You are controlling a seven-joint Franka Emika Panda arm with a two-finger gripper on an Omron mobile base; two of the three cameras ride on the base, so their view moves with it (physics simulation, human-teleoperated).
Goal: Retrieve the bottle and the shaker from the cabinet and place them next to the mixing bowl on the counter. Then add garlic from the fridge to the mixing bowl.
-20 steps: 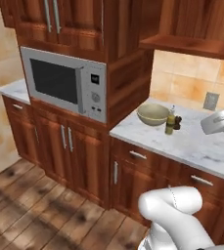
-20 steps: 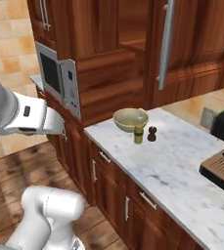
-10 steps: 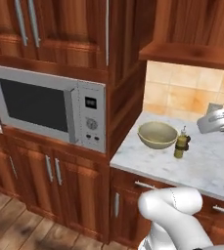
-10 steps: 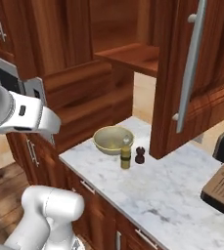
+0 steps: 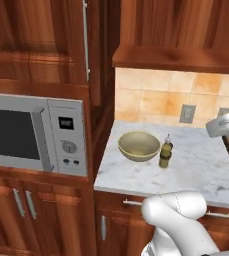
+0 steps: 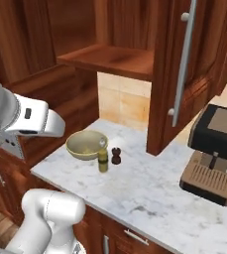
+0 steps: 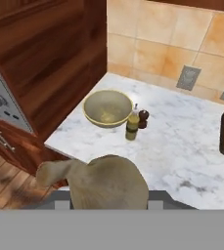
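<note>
A beige garlic [image 7: 106, 184] bulb sits at the bottom centre of the hand view, right where my gripper's fingers are, and it hides them; the gripper looks shut on it. Below and ahead, the tan mixing bowl [image 7: 107, 108] stands on the marble counter [image 7: 182, 141] near the corner. The yellow-green bottle [image 7: 132, 124] stands just beside the bowl, with the small dark shaker [image 7: 143, 118] touching distance from it. The base views show the same bowl [image 5: 138, 146] [image 6: 86, 144], bottle [image 5: 165, 153] [image 6: 103, 158] and shaker [image 6: 116, 156].
A microwave [image 5: 31, 132] is built in left of the counter. A coffee machine [image 6: 214, 154] stands at the counter's right. The upper cabinet door [image 6: 184, 69] hangs open over the counter, its shelf [image 6: 110, 57] bare. Wall outlets [image 7: 188, 78] sit on the tiled backsplash.
Both base views have shifted and closed in on the counter, so the base has driven nearer. Bowl, bottle and shaker keep their places on the counter.
</note>
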